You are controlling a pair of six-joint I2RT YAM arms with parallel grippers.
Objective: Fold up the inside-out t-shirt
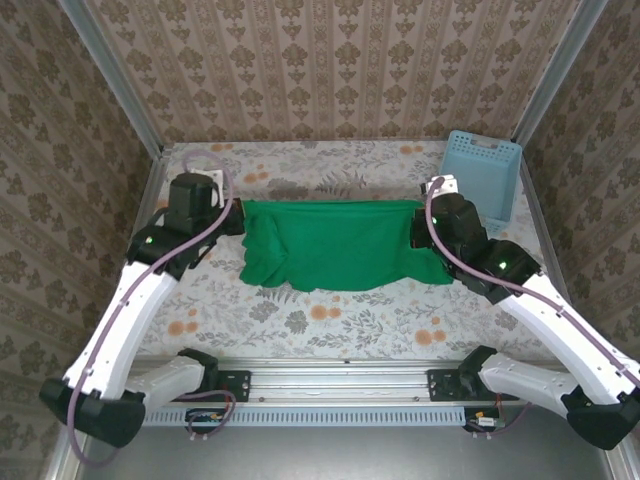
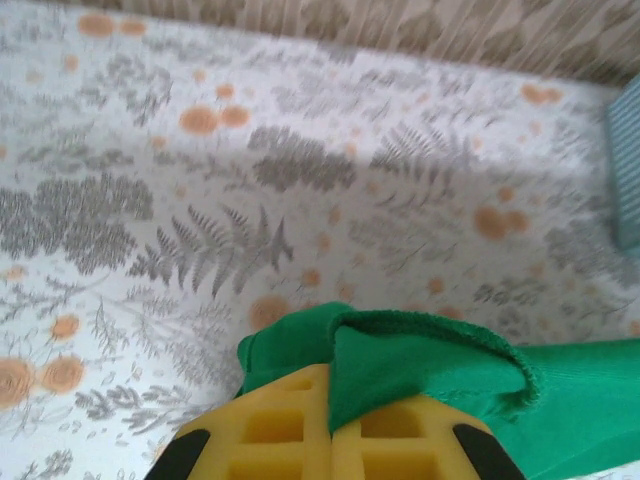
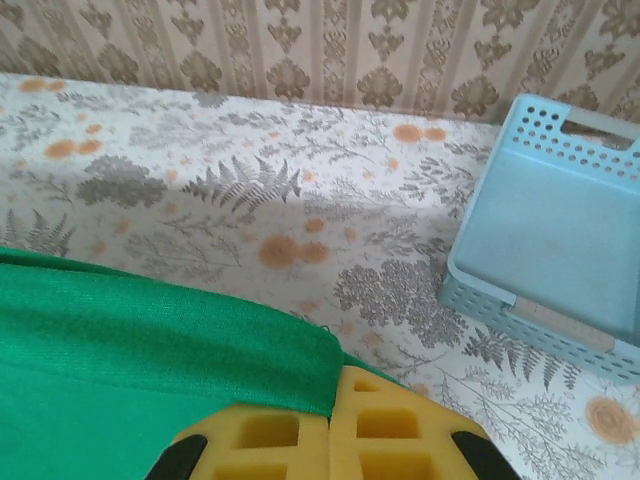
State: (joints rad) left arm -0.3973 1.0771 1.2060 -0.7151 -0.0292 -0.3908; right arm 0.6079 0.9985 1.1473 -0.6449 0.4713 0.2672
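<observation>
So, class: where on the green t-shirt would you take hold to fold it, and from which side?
Probably the far edge of the t-shirt, at both ends, coming in from the left and right sides. It hangs spread wide, and that edge runs straight, so each end offers loose cloth to pinch. The left tool and right tool are shut on it there.

The t-shirt [image 1: 330, 243] is stretching across the middle of the table [image 1: 300, 322], from the left gripper [image 1: 238, 216] to the right gripper [image 1: 418, 229]; the basket [image 1: 485, 176] is standing behind the right gripper, in the far right corner.
</observation>
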